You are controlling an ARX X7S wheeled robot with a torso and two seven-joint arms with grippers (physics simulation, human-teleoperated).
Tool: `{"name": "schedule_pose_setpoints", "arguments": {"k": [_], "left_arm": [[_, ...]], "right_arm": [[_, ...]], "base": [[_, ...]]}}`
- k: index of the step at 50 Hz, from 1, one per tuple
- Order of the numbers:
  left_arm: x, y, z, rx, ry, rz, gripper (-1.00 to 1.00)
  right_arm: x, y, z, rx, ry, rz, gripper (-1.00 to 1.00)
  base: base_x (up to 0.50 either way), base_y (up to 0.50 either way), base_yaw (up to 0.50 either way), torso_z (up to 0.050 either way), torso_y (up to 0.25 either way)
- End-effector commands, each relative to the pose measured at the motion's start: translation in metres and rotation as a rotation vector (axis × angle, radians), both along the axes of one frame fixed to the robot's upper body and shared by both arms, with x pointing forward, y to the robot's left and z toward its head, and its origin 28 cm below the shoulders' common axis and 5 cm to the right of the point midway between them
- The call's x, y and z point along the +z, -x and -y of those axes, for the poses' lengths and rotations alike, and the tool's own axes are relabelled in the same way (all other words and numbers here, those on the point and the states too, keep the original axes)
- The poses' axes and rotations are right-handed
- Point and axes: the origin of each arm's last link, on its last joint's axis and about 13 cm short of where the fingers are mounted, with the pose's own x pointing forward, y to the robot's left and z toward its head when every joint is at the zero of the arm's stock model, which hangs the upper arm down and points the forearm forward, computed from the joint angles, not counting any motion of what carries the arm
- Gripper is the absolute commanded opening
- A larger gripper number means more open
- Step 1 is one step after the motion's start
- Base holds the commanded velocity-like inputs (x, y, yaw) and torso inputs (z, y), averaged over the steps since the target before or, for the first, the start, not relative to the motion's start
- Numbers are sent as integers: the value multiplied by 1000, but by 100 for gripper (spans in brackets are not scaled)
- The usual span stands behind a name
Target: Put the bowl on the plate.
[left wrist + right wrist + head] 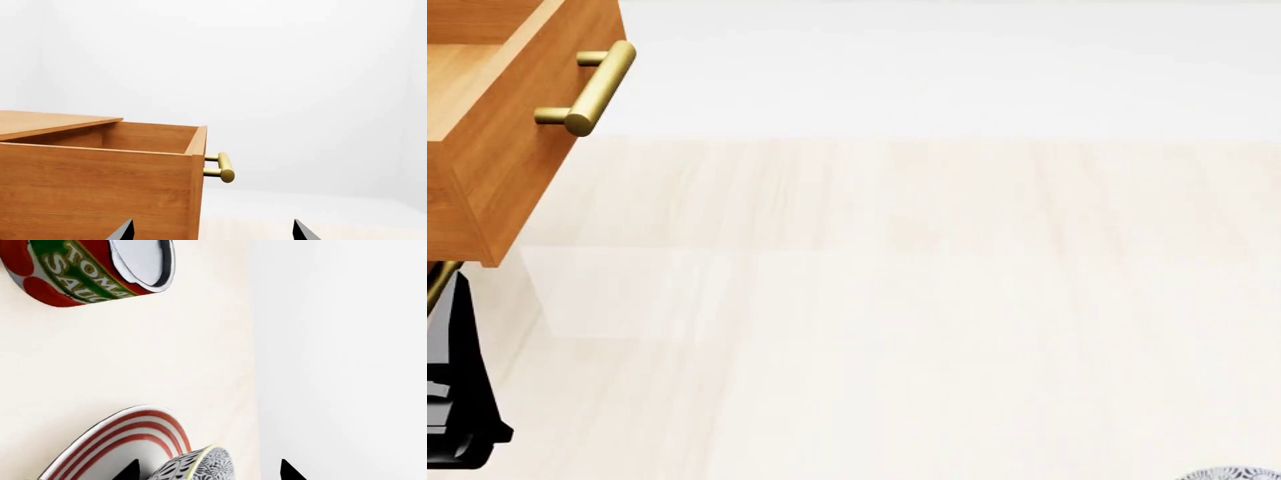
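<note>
In the right wrist view the bowl (200, 466), grey-and-white patterned with a pale rim, shows at the frame edge between the two dark fingertips of my right gripper (208, 471). The jaws stand wide apart and neither tip visibly touches the bowl. The bowl overlaps the edge of the white plate (113, 440) with red rings; whether it rests on it I cannot tell. In the head view only a sliver of the bowl (1236, 473) shows at the bottom right corner. My left gripper (210, 232) is open and empty beside the wooden drawer.
A red tomato sauce can (87, 270) stands upright on the pale table beyond the plate. An open wooden drawer (494, 120) with a brass handle (594, 85) juts out at the head view's upper left, above my left arm (457, 400).
</note>
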Motion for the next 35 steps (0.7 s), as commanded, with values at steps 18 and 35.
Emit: {"name": "schedule_pose_setpoints", "arguments": {"k": [18, 35], "left_arm": [[2, 14, 0, -77, 144, 68, 100], [-33, -2, 5, -85, 241, -97, 100]], "right_arm": [[12, 27, -57, 661, -719, 318, 100], [-23, -41, -75, 540, -1515, -24, 100]], "base": [[0, 0, 0, 0, 0], [0, 0, 0, 0, 0]]}}
